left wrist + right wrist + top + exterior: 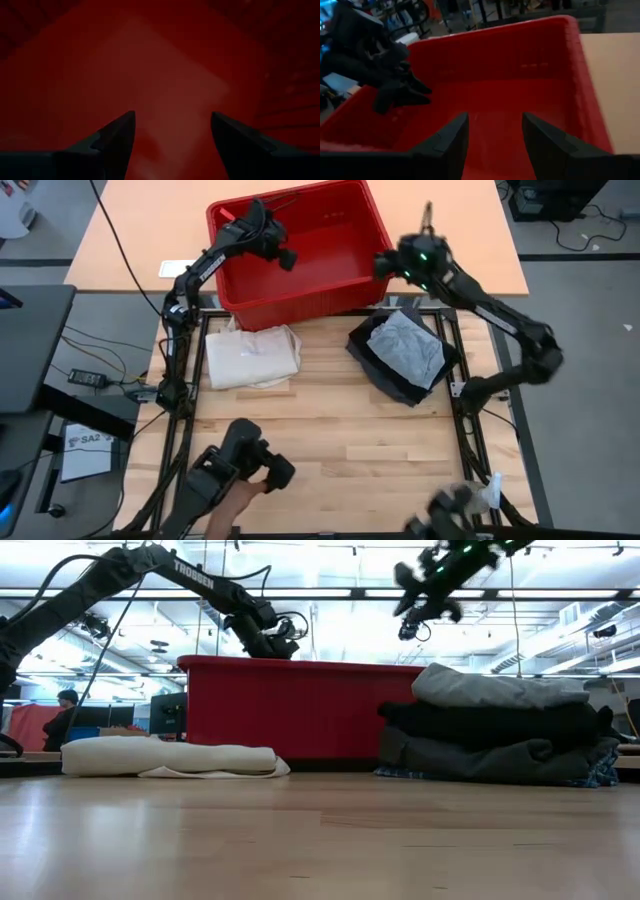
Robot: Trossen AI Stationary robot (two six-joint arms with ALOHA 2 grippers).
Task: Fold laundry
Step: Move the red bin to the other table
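From above, the red plastic bin [300, 255] stands at the far edge of the wooden tabletop [330, 430], toward its left half. The left gripper [283, 254] reaches down into the bin over its left rim. The right gripper [385, 265] hangs at the bin's right wall, above the far right part of the table. Just beside the bin on the right lies the laundry stack [402, 356] — a light grey T-shirt [410, 348] folded on top of dark garments. On the left, just in front of the bin, lies the cream canvas tote bag [252, 356], flat and folded.

At table height, the stack [500, 730] shows its layers: the light grey T-shirt [495, 690] on top, a black garment [490, 722] under it, a dark grey one [480, 758] below, and a blue-and-white plaid edge [400, 773] at the bottom. The tote bag [165, 757] rests left of it, the bin [290, 705] behind both. The left gripper [280, 645] dips over the bin's rim; the right gripper [425, 600] hovers high at the bin's right wall.

The left wrist camera shows only the bin's red inside [165, 75], with the left gripper [172, 137] spread apart and holding nothing.

The right wrist camera looks into the bin [520, 75] — the right gripper [495, 135] has its fingers parted, empty, and the left gripper [412, 90] shows farther off inside the bin.
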